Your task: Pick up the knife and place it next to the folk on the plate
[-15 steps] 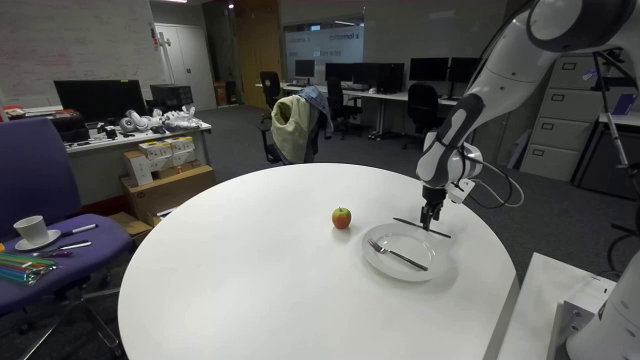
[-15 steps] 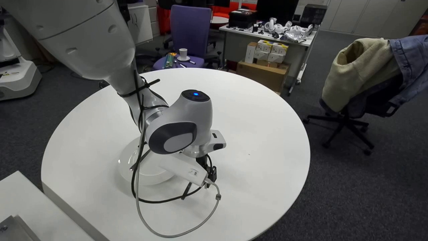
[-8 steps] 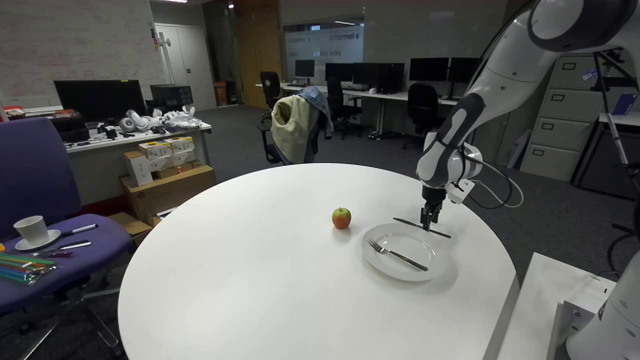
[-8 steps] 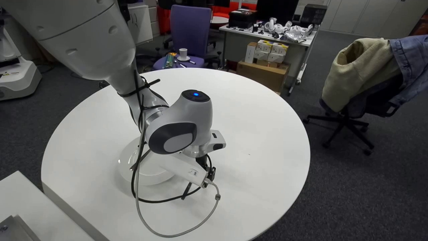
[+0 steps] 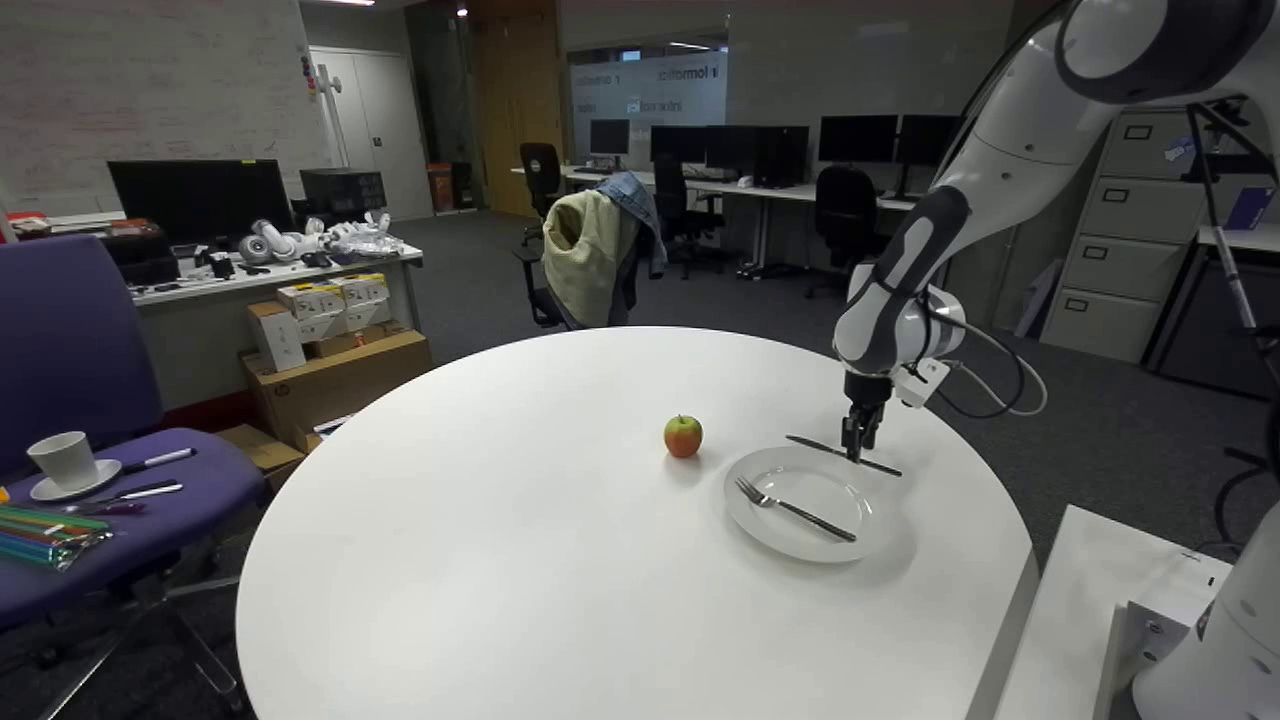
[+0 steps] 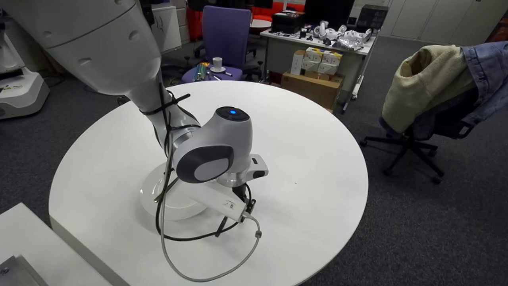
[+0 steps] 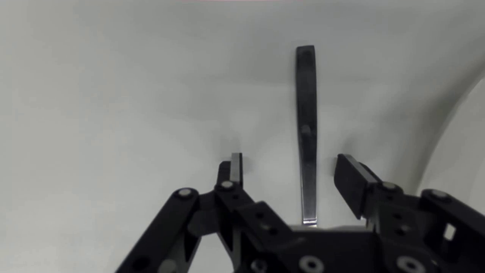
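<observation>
The knife (image 5: 814, 444) lies on the white table beside the plate. In the wrist view the dark knife (image 7: 307, 113) runs lengthwise between my finger pads, nearer the right one. My gripper (image 7: 288, 157) is open and partly spread, with gaps on both sides of the knife. In both exterior views the gripper (image 5: 857, 450) (image 6: 247, 216) points down low over the knife. A knife end (image 6: 221, 227) shows past the gripper. The fork (image 5: 808, 517) lies on the white plate (image 5: 832, 482). The plate's edge (image 7: 454, 163) shows at the wrist view's right.
A red-green apple (image 5: 683, 437) stands on the round white table (image 5: 480, 520), left of the plate. Cables (image 6: 170, 238) hang from the arm near the table surface. A purple chair (image 5: 150, 480) and a chair with a jacket (image 5: 590, 250) stand beyond the table.
The gripper's fingers have shifted slightly inward. The arm, knife, fork and plate have not visibly moved.
</observation>
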You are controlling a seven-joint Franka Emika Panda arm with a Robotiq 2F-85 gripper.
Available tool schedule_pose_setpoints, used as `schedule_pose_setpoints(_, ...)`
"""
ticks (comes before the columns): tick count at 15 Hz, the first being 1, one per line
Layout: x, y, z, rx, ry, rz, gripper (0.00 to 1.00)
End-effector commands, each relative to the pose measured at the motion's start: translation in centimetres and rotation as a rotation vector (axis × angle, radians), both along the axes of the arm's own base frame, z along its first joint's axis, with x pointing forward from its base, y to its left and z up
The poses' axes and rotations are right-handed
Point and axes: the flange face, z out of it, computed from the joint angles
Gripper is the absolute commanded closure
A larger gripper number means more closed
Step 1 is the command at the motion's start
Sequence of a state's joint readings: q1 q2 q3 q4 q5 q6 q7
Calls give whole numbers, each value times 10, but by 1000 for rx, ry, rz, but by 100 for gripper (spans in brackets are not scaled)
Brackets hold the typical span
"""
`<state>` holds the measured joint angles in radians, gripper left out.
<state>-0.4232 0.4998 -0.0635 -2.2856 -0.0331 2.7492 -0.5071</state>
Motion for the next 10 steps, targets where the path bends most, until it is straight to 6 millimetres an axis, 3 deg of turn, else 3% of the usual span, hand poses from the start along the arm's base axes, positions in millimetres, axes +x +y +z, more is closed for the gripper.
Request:
schedule_pose_setpoints(1, -5, -3, 13, 8, -31, -2, 47)
schedule_pose_setpoints(3, -4, -4, 15, 8, -35, -5, 51)
schedule_pose_setpoints(5, -4, -4, 15, 9, -36, -8, 70)
schedule_pose_setpoints(10, -5, -6, 17, 11, -41, -15, 86)
